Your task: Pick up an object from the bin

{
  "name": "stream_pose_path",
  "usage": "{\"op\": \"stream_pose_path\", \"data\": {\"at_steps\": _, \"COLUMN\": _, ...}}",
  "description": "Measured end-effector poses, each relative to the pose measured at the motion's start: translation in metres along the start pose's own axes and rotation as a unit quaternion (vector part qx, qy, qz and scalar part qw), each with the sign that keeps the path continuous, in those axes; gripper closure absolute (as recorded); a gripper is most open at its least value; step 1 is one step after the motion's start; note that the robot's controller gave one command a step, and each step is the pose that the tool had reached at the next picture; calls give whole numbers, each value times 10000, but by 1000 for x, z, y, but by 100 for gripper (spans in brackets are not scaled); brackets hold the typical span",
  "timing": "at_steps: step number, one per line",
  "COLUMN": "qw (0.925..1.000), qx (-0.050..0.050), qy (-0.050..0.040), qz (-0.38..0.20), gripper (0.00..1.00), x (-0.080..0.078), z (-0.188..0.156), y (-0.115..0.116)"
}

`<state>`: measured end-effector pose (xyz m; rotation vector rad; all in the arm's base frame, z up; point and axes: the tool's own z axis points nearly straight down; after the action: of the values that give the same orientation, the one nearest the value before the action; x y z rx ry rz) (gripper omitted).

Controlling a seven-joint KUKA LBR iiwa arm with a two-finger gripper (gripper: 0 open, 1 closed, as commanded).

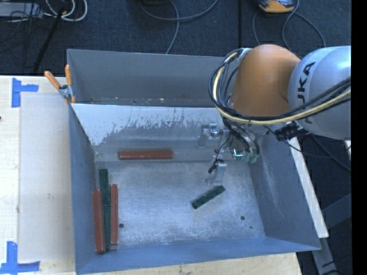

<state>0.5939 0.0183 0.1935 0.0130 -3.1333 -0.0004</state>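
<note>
My gripper (216,173) hangs in the right half of the bin, under the arm's orange cover. Just below and slightly left of it lies a short dark green bar (207,197), flat on the bin floor and slanted, its right end higher in the view. The gripper stands a little above that bar's right end, with a small gap between them. Nothing shows in the gripper.
A reddish-brown bar (146,154) lies crosswise near the back wall. Along the left wall lie a long dark green bar (104,202) and two reddish-brown bars (98,222) (114,213), side by side. The arm reaches in over the right rim.
</note>
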Motion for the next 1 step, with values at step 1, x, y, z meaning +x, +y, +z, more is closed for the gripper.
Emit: {"op": "stream_pose_path", "data": {"at_steps": 1, "qw": 9985, "qx": -2, "qy": 8, "qz": -542, "gripper": 0, "x": 57, "z": 129, "y": -42}}
